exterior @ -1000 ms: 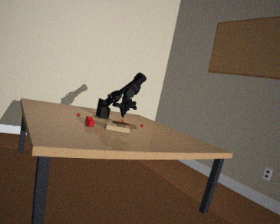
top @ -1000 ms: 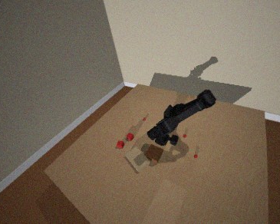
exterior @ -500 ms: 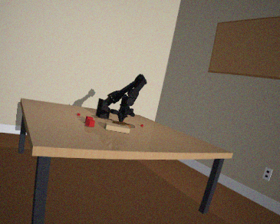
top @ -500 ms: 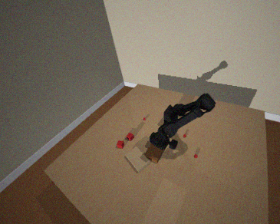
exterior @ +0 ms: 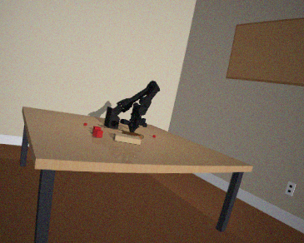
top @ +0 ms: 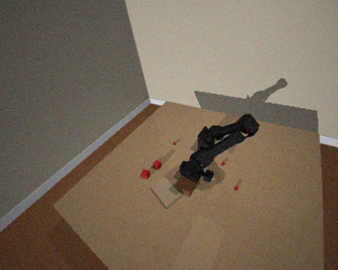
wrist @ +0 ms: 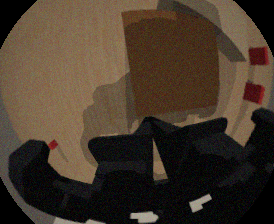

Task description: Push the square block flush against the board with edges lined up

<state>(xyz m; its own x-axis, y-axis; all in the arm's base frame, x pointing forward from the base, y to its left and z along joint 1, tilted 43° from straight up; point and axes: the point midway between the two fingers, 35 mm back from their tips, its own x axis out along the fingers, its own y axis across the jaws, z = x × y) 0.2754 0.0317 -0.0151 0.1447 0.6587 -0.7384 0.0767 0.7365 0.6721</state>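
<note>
Top view: black metal gripper (top: 208,176) (exterior: 132,130) (wrist: 148,119), fingertips together, by the brown square block (top: 184,186) (exterior: 132,135) (wrist: 174,62), lower centre.
Likely pushing now; next, square it against the pale rectangular board (top: 165,192) (exterior: 127,139), gently.

Top view: board (top: 162,192) (exterior: 127,140) left of block (top: 184,187) (exterior: 136,135) (wrist: 175,62) | two cubes (top: 145,174) (exterior: 97,134) (wrist: 254,93) up-left of board | all on table (top: 128,231) (exterior: 82,151) (wrist: 53,75)

Counter (top: 128,217) (exterior: 115,156): pale tan, wood-like, fine grain, matt. Dark brown square block (top: 185,187) (wrist: 173,65), top centre of the wrist view: wood-like, matt. Small red cubes (top: 145,174) (wrist: 258,56), left of centre in the top view: smooth, plastic-like. Black arm (top: 220,149) (exterior: 136,97): dull, plastic-like. Wall panel (exterior: 271,52), upper right of the exterior view: brown, wood-like.
</note>
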